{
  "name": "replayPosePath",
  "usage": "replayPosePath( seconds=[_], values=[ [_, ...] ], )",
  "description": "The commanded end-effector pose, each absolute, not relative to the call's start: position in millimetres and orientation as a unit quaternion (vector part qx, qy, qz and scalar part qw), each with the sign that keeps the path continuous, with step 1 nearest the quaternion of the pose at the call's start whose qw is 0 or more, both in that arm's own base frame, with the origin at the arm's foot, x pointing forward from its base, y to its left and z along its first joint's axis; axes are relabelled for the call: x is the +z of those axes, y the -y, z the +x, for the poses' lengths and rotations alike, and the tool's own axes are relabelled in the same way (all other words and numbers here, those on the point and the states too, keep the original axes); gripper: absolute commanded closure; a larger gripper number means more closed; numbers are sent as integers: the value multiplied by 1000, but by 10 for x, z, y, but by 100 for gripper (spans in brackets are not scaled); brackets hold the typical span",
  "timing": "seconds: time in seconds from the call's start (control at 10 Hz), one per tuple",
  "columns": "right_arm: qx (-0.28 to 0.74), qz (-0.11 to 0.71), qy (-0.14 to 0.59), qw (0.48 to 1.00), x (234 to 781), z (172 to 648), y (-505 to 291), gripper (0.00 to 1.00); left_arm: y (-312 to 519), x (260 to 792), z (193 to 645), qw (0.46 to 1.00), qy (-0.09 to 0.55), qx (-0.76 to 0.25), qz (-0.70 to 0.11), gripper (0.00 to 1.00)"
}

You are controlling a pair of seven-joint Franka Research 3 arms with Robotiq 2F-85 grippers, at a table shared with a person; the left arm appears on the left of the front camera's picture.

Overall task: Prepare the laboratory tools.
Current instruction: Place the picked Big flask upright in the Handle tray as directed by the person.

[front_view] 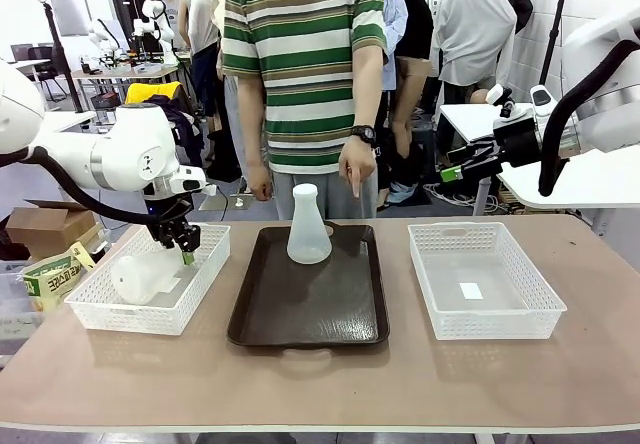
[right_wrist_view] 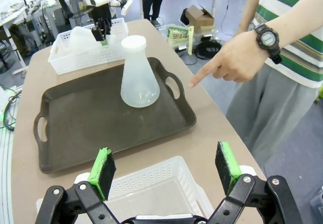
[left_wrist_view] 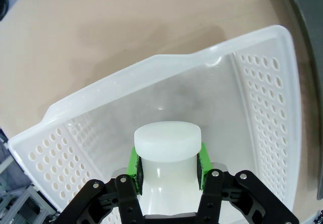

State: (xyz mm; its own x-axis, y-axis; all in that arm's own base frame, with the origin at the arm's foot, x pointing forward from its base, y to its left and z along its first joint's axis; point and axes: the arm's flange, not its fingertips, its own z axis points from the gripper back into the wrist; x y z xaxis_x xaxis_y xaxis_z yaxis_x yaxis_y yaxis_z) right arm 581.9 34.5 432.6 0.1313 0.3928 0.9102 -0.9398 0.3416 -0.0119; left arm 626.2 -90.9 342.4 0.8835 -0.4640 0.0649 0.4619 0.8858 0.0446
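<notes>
on the table (front_view: 420, 384) sit a dark tray (front_view: 270, 314) and two white baskets. one flask (front_view: 308, 226) stands on the tray, so it looks done. the left gripper (left_wrist_view: 169, 164) squeezes its fingers on the other flask's (left_wrist_view: 166, 146) neck in the left basket (front_view: 110, 314), likely to lift it. the right gripper (right_wrist_view: 165, 168) waits with fingers wide. a hand (right_wrist_view: 234, 57) points at the tray.

Left hand (left_wrist_view: 169, 166) clamped on the flask's neck; right hand (right_wrist_view: 165, 168) spread wide.
</notes>
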Motion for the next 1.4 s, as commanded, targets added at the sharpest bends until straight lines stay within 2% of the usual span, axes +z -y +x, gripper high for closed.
replayPosePath(
  seconds=[0.0, 0.2, 0.3, 0.4, 0.6, 0.8, 0.9, 1.1, 1.2, 1.3],
  values=[
    [483, 305, 440, 693, 4343, 5832, -347, 0, 846, 3793, 6000, 956, 65, -285, 3, 100],
    [483, 305, 440, 693, 4343, 5832, -347, 0, 676, 4237, 5788, 951, 108, -291, 9, 100],
    [483, 305, 440, 693, 4343, 5832, -347, 0, 593, 4465, 5696, 931, 163, -325, -30, 100],
    [483, 305, 440, 693, 4343, 5832, -347, 0, 501, 4658, 5619, 895, 229, -369, -103, 100],
    [483, 305, 440, 693, 4343, 5832, -347, 0, 357, 4984, 5468, 770, 354, -462, -263, 100],
    [483, 305, 440, 693, 4343, 5832, -347, 0, 306, 5116, 5326, 642, 432, -527, -351, 100],
    [483, 305, 440, 693, 4343, 5832, -347, 0, 306, 5112, 5281, 574, 460, -556, -386, 100],
    [483, 305, 440, 693, 4343, 5832, -347, 0, 484, 4980, 5326, 505, 486, -569, -429, 100],
    [483, 305, 440, 693, 4343, 5832, -347, 0, 592, 4885, 5385, 473, 480, -566, -475, 100],
    [483, 305, 440, 693, 4343, 5832, -347, 0, 763, 4788, 5411, 452, 480, -576, -483, 100]
  ],
)
